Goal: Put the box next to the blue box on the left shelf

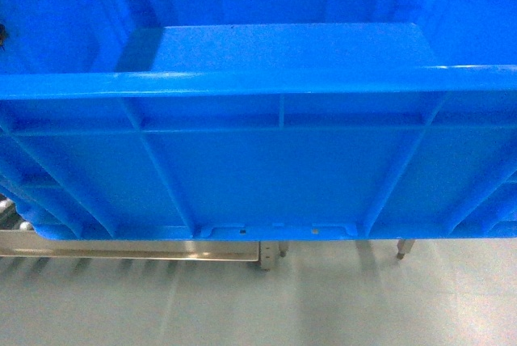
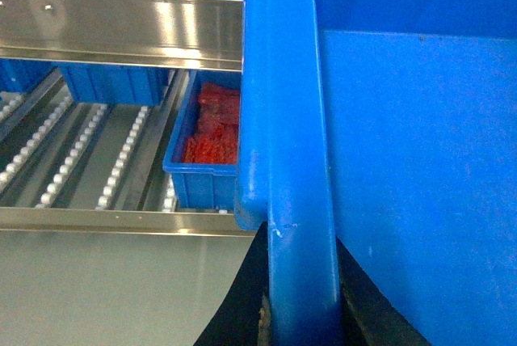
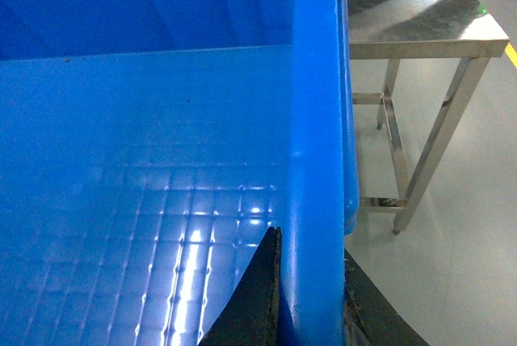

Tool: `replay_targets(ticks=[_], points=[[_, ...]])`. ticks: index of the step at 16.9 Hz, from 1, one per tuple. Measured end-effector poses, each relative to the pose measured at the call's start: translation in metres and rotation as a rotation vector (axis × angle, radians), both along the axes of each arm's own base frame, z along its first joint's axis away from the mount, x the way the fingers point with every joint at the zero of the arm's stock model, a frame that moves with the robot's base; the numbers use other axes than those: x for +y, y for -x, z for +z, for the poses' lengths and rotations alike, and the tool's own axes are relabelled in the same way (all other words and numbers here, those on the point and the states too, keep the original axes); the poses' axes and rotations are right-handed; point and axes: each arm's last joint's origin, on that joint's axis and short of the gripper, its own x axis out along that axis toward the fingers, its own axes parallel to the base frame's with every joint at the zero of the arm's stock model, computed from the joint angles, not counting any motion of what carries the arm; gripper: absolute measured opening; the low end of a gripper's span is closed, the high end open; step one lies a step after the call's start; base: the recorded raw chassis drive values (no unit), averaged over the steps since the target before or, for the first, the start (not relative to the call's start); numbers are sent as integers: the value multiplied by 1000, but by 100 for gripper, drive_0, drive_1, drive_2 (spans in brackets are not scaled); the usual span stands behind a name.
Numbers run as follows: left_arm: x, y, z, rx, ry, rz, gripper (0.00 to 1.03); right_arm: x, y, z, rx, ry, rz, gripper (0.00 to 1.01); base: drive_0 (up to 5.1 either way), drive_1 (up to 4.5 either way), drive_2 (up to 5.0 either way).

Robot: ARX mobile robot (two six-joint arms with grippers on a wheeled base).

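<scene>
Box (image 1: 283, 176), carried aloft, fills head view. L gripper (image 2: 299, 314) and R gripper (image 3: 311, 297) each pinch a side rim, jaws astride wall. Beyond: left shelf (image 2: 89, 160) w/ small blue box (image 2: 206, 176). Step: transport; next, lower onto rollers beside it.

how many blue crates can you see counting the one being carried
3: the box gripped by both arms; a smaller crate with red contents on the left shelf; another crate behind it. More may be hidden.
</scene>
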Motion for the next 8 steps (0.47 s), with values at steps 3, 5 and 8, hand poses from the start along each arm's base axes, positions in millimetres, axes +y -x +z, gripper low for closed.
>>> replay_targets(ticks=[3, 5, 8], points=[[0, 0, 0, 0, 0, 0, 6, 0, 0, 0, 3, 0, 0, 9, -493, 244, 244], [0, 0, 0, 0, 0, 0, 6, 0, 0, 0, 2, 0, 0, 9, -495, 241, 241], [0, 0, 0, -2, 0, 0, 6, 0, 0, 0, 3, 0, 0, 9, -495, 241, 241]])
